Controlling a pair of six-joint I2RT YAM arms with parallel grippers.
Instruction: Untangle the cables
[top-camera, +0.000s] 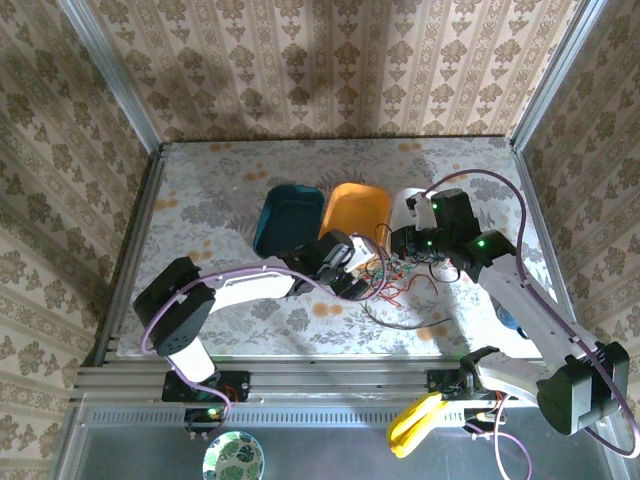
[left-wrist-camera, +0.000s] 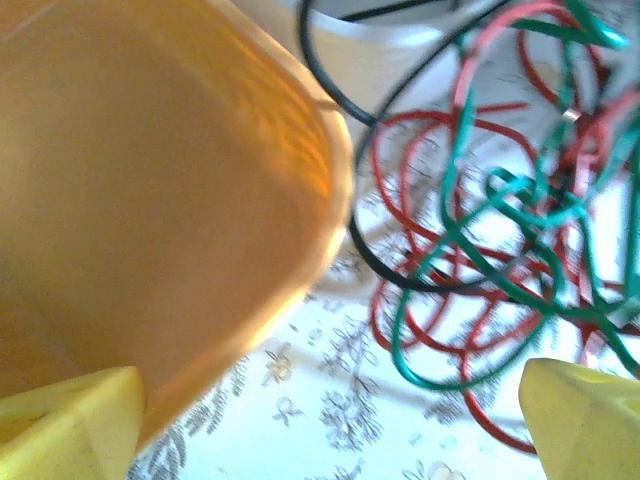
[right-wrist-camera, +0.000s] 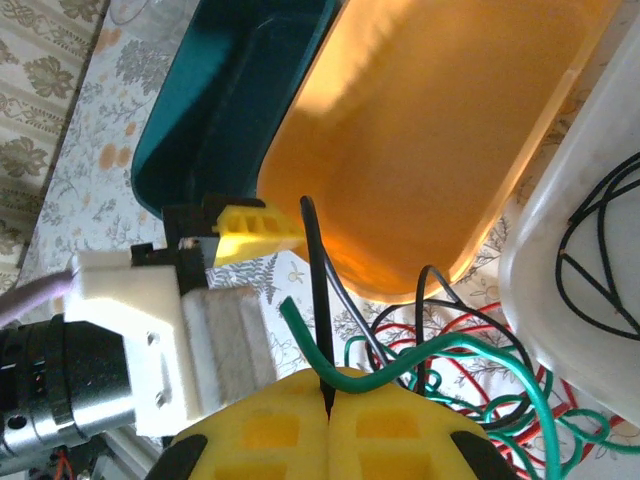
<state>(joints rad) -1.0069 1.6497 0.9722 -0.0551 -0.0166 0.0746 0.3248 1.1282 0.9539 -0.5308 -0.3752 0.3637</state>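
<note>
The cables (top-camera: 400, 282) lie as a tangle of thin red, green and black wires on the patterned table, just in front of the orange bin. My right gripper (right-wrist-camera: 328, 392) is shut, its yellow fingers pinching a black cable (right-wrist-camera: 318, 300) that rises straight from the seam. A green cable (right-wrist-camera: 400, 365) drapes across the fingertips. In the top view the right gripper (top-camera: 398, 243) sits at the tangle's far edge. My left gripper (left-wrist-camera: 330, 430) is open over bare table, with the tangle (left-wrist-camera: 480, 250) ahead to its right and nothing between its fingers. It sits left of the tangle (top-camera: 352, 268).
Three bins stand in a row behind the tangle: teal (top-camera: 288, 218), orange (top-camera: 357, 210) and white (top-camera: 408, 205). The white bin (right-wrist-camera: 560, 240) holds a coiled black cable (right-wrist-camera: 600, 250). The orange bin's wall (left-wrist-camera: 150, 200) is close to my left gripper.
</note>
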